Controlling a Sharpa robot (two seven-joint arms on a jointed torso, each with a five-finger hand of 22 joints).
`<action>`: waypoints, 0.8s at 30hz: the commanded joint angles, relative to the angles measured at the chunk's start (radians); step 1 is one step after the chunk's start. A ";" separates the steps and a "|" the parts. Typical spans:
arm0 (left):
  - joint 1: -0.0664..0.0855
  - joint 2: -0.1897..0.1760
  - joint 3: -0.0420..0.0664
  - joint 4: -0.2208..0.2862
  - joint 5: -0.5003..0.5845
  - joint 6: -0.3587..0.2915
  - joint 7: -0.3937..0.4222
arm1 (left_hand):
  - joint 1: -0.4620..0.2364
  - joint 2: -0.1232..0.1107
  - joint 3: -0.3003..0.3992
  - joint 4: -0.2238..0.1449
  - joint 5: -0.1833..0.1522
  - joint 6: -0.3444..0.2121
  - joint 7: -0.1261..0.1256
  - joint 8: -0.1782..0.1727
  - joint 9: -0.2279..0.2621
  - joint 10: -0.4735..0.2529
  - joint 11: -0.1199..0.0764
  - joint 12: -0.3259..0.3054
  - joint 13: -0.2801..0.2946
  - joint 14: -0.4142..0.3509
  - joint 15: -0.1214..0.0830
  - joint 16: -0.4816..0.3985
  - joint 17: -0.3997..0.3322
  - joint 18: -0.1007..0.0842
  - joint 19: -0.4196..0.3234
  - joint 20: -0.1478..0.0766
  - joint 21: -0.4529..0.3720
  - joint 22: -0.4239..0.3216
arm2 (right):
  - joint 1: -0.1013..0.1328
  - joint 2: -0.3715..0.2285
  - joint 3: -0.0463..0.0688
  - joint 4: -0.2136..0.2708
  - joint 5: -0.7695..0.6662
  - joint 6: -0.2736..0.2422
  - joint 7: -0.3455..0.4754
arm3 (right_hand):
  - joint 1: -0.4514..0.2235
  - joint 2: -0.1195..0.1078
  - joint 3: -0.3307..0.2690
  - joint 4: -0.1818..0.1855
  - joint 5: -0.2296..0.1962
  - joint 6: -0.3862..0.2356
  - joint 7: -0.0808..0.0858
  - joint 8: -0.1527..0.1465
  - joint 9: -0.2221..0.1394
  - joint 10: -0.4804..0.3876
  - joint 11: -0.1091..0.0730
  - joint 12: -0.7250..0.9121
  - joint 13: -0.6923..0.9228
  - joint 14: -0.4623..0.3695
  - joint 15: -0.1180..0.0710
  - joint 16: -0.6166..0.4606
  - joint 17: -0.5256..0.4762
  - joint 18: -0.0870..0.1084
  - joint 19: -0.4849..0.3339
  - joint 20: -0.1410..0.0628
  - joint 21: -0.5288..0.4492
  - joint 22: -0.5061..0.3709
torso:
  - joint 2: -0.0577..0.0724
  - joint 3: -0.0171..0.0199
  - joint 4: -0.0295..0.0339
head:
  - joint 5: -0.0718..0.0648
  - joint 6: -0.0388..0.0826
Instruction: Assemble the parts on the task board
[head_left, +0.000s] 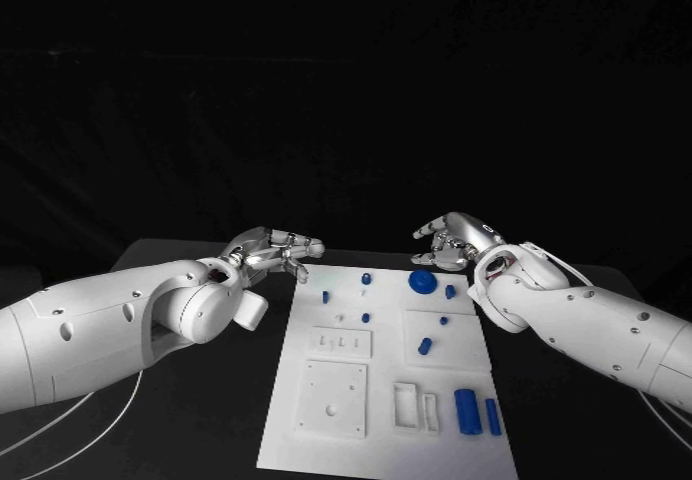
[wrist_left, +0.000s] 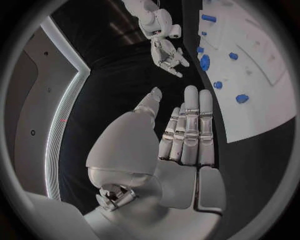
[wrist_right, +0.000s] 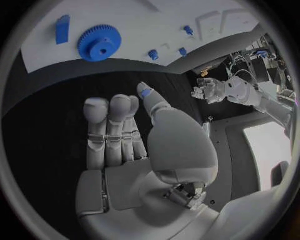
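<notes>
The white task board (head_left: 378, 440) lies in the middle of the black table. On it, a blue gear (head_left: 423, 282) sits near the far edge, among several small blue pegs such as the peg (head_left: 366, 279) beside it. A big blue cylinder (head_left: 466, 410) and a thin blue bar (head_left: 493, 416) lie near the front right. My left hand (head_left: 274, 250) hovers off the board's far left corner, its fingers (wrist_left: 190, 130) straight and holding nothing. My right hand (head_left: 454, 240) hangs just beyond the gear (wrist_right: 99, 43), also holding nothing, its fingers (wrist_right: 112, 130) bent inward.
A raised white square plate (head_left: 333, 398), a smaller plate (head_left: 342, 343) and white slotted blocks (head_left: 415, 408) stand on the board's front half. Black table surface lies on both sides of the board. A white cable (head_left: 87, 425) loops under my left arm.
</notes>
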 joint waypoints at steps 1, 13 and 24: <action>0.003 0.000 0.001 -0.001 -0.026 0.004 0.022 | 0.003 0.007 0.001 -0.007 0.006 -0.003 0.004 0.004 0.000 -0.002 -0.001 0.002 0.001 -0.004 -0.003 0.002 -0.001 0.012 -0.005 0.001 0.004 0.001 | 0.000 -0.003 0.001 -0.008 0.010 0.125 -0.002 | -0.010 -0.006 0.002 0.010 0.006 0.013 0.004 0.000 0.003 0.041 0.004 0.151 0.140 -0.014 0.002 0.041 0.049 -0.008 0.054 0.010 0.077 0.049 | 0.001 0.0060 -0.0037 | -0.002 -0.005; 0.002 0.005 0.000 -0.012 -0.034 0.007 0.029 | 0.002 0.010 -0.002 -0.011 0.006 -0.003 0.008 0.004 0.000 0.000 0.000 0.002 0.001 -0.003 -0.003 0.001 -0.002 0.013 -0.005 0.002 0.004 0.000 | -0.005 0.011 0.003 -0.043 -0.070 0.231 -0.110 | 0.006 -0.038 -0.037 0.079 0.020 -0.049 0.015 -0.002 0.002 0.079 0.017 0.259 0.256 -0.008 0.014 0.123 0.228 -0.003 0.060 0.024 0.173 0.139 | 0.000 0.0022 -0.0007 | -0.014 -0.014; 0.002 0.006 0.000 -0.018 -0.035 0.010 0.029 | 0.002 0.010 -0.002 -0.011 0.006 -0.003 0.008 0.004 0.000 0.000 0.000 0.002 0.001 -0.003 -0.003 0.001 -0.002 0.013 -0.005 0.002 0.004 0.000 | -0.021 0.025 0.003 -0.066 -0.092 0.219 -0.156 | 0.003 -0.042 -0.042 0.089 0.023 -0.055 0.016 -0.002 0.002 0.082 0.018 0.261 0.260 -0.006 0.014 0.126 0.239 -0.001 0.062 0.024 0.178 0.147 | 0.000 0.0007 -0.0001 | -0.014 -0.016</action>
